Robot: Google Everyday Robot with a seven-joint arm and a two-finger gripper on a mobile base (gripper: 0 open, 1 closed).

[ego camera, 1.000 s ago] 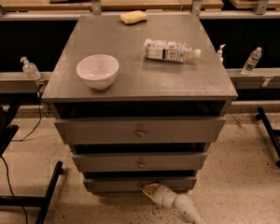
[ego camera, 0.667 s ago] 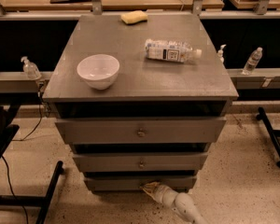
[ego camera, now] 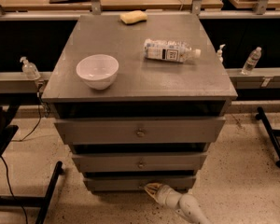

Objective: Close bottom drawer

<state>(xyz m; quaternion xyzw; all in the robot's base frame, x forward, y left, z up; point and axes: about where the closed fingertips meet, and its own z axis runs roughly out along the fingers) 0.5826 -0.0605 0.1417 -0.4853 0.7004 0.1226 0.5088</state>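
Note:
The grey cabinet (ego camera: 140, 78) has three flat drawer fronts, each narrower than the one above. The bottom drawer (ego camera: 116, 183) is the lowest and slimmest; its knob is right at my gripper's tip. My gripper (ego camera: 150, 188) comes in from the lower right on a white arm (ego camera: 186, 206), and its yellowish tip touches the middle of the bottom drawer's front. The top drawer (ego camera: 140, 130) and the middle drawer (ego camera: 140, 162) each show a small round knob. Dark gaps show above all three fronts.
On the cabinet top are a white bowl (ego camera: 97, 71), a lying plastic bottle (ego camera: 170, 50) and a yellow sponge (ego camera: 133, 17). Black stand legs sit on the floor at the left (ego camera: 46, 192) and right (ego camera: 273, 139). Bottles stand on side ledges (ego camera: 251, 60).

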